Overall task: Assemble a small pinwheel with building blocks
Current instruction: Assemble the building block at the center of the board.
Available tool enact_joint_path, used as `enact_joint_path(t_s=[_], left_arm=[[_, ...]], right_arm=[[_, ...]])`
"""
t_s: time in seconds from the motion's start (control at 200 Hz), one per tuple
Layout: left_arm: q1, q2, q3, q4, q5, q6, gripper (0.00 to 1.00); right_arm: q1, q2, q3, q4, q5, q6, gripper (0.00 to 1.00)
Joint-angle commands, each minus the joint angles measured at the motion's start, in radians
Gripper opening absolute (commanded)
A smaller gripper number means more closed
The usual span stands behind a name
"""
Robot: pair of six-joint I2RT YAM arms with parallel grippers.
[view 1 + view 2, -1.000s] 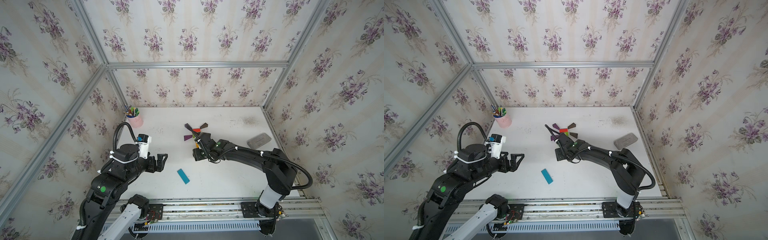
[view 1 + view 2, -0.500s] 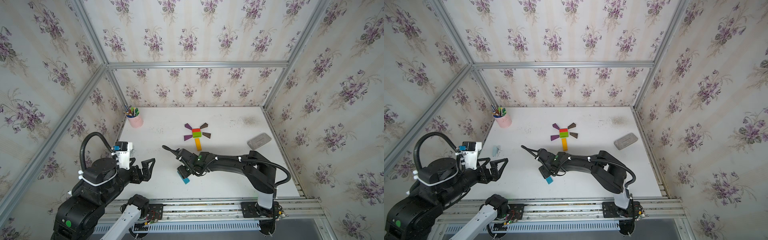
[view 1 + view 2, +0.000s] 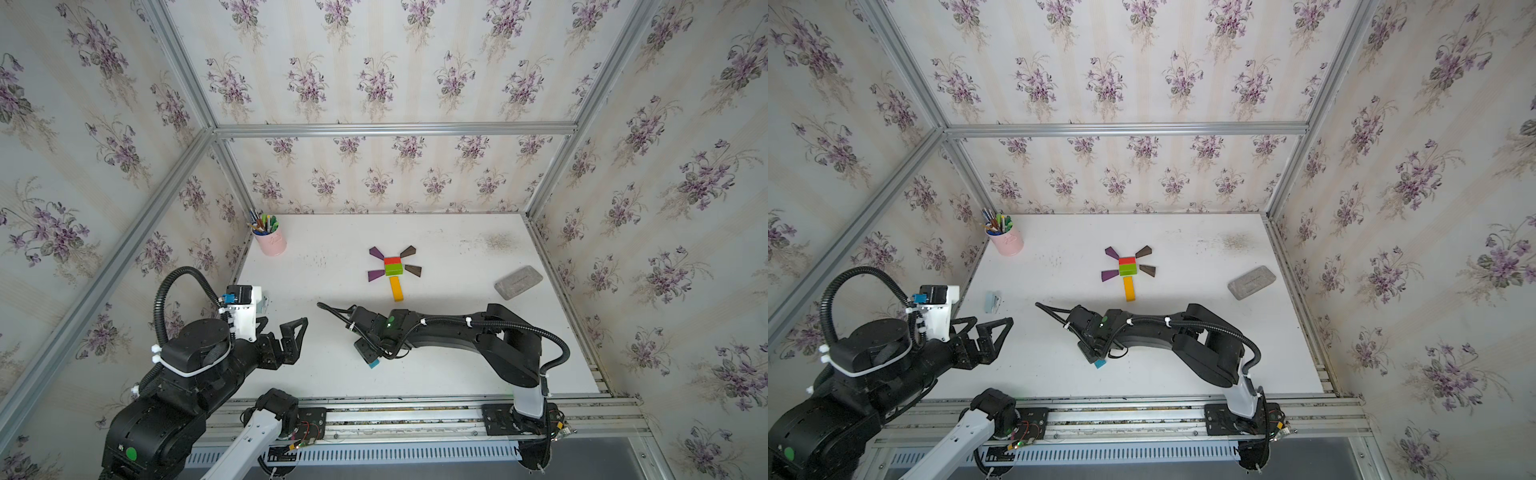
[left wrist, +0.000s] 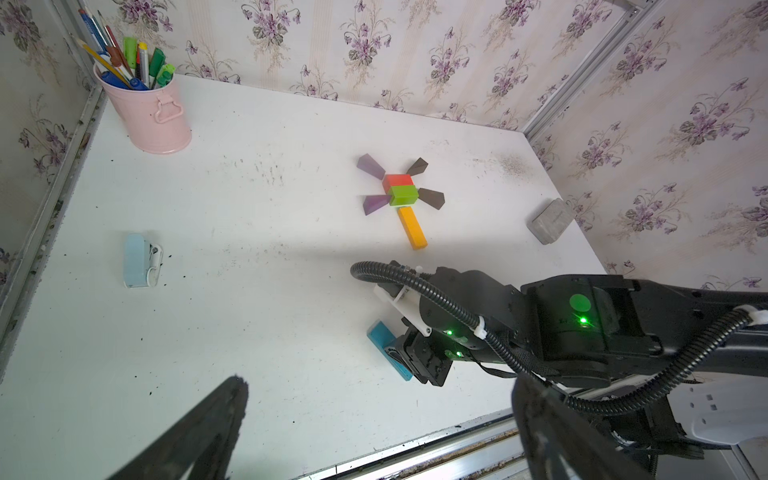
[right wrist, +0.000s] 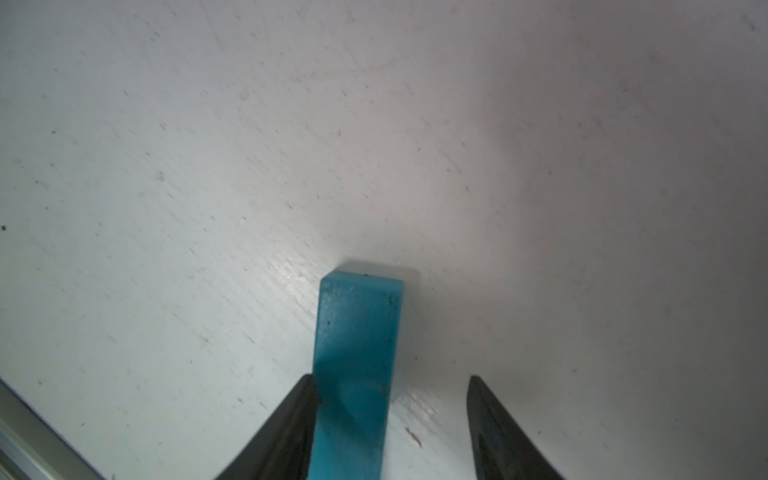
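— Where is the left gripper (image 3: 992, 321)?
— Over the bench's (image 3: 324, 386) front left, jaws spread wide, holding nothing.
— The blue bar (image 5: 355, 353)?
— Flat near the middle of the front edge, slantwise to it. The right gripper (image 5: 390, 378) straddles it unclosed: one finger touches, the other stands apart.
— The pinwheel (image 3: 392, 268)?
— Mid-bench, its orange stem (image 3: 396, 288) pointing frontward, with bare scuffed white around it and floral walls (image 3: 374, 75) beyond.

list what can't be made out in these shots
- blue bar: the right wrist view's edge cuts off its near end between the fingers of the right gripper; in both top views that gripper covers all but one end.
- left gripper: in the left wrist view its fingers are blurred and cut off by the picture's edge.
- grey block: its surface marking is too small to read in a top view.
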Motion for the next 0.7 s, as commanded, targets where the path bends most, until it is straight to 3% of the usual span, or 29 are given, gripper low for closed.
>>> enact_joint_path(t_s=[0.0,0.23,0.335,0.475,0.694], left_arm=[[0.000,-0.001,0.000,-0.007,-0.012,-0.004,1.00],[0.000,-0.006,-0.011,-0.003,-0.012,-0.002,1.00],[0.000,-0.006,-0.019,0.002,-0.012,0.000,1.00],[0.000,-0.003,-0.040,0.023,0.002,-0.001,1.00],[0.000,0.007,-0.090,0.078,0.019,0.006,1.00]], right_arm=[[0.007,-0.001,-0.004,-0.049,0.001,0.001,0.58],[0.023,0.044,0.029,-0.080,-0.001,0.002,0.53],[0.024,0.051,0.032,-0.092,0.017,0.021,0.32],[0.001,0.045,0.023,-0.136,0.080,0.082,0.17],[-0.108,-0.067,-0.124,-0.090,0.071,0.198,0.12]])
